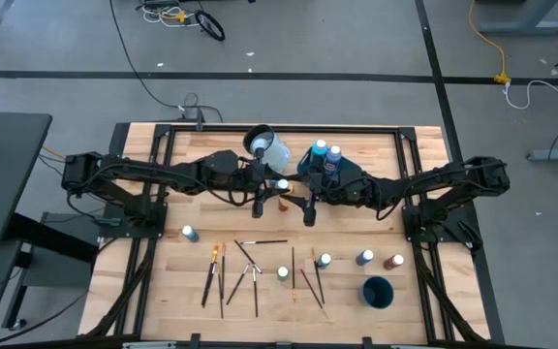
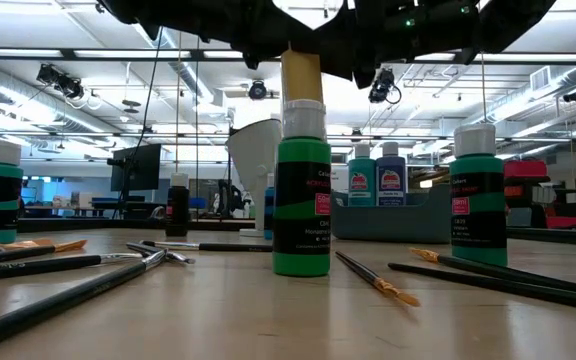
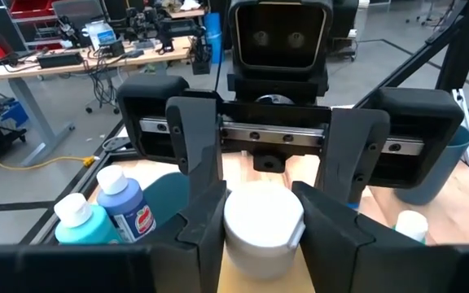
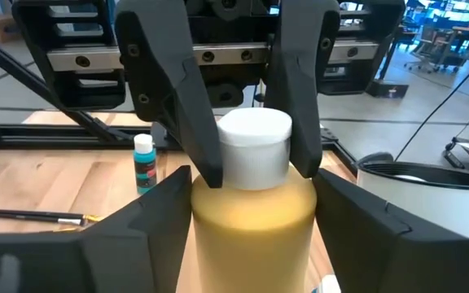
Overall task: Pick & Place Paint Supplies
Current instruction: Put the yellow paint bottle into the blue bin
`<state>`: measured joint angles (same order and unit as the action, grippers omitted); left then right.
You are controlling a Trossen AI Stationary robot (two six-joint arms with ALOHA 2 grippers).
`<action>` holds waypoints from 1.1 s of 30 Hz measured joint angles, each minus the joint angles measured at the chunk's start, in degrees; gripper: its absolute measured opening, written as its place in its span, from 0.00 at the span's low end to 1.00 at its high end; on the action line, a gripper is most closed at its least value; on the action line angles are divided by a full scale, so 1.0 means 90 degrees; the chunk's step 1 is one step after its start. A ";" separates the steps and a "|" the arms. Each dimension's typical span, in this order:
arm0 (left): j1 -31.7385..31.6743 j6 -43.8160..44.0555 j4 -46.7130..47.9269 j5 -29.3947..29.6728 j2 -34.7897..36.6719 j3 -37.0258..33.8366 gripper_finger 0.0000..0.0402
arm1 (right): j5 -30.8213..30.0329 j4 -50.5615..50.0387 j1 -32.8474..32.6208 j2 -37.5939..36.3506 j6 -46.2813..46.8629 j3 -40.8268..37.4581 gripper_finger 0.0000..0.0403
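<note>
Fingers of both grippers are around one white-capped yellow paint bottle: left gripper is part open around the cap, right gripper flanks the body, apparently clamping. Rigid, light, smooth plastic; grip the body squarely.

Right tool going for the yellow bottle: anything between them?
Nothing visible. The yellow bottle sits directly within the right tool, with no object between. The left tool is part open around its white cap from the opposite side, clear of the bottle's body.
</note>
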<state>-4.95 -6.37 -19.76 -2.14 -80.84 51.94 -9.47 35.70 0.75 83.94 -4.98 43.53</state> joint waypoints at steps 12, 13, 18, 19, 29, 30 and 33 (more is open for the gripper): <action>0.0002 -0.0169 -0.0153 -0.0002 0.0037 0.0005 0.43 | -0.0032 -0.0191 0.0000 -0.0004 0.0140 0.0002 0.55; 0.0002 -0.0171 -0.0136 0.0001 0.0051 0.0005 0.45 | -0.0038 -0.0252 0.0000 -0.0024 0.0187 0.0004 0.55; 0.0005 -0.0156 -0.0079 0.0054 0.0341 0.0002 0.48 | -0.0038 -0.0515 -0.0014 -0.0119 0.0416 0.0017 0.56; 0.0005 -0.0149 -0.0080 0.0122 0.0435 0.0002 0.48 | -0.0090 -0.0519 -0.0029 -0.0124 0.0411 0.0017 0.56; 0.0005 -0.0381 0.1072 0.0703 0.1834 -0.0002 0.43 | -0.1289 -0.0774 -0.0250 -0.0816 -0.0149 -0.0010 0.57; 0.0005 -0.0415 0.1195 0.0793 0.1975 0.0000 0.42 | -0.1396 -0.0841 -0.0267 -0.0902 -0.0206 -0.0010 0.57; 0.0002 -0.0431 0.1683 0.1064 0.2359 -0.0002 0.41 | -0.1803 -0.1096 -0.0352 -0.1239 -0.0331 -0.0015 0.56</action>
<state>-4.93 -10.25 -4.61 7.44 -59.61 51.92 -25.70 25.84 -2.41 72.79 -7.96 43.40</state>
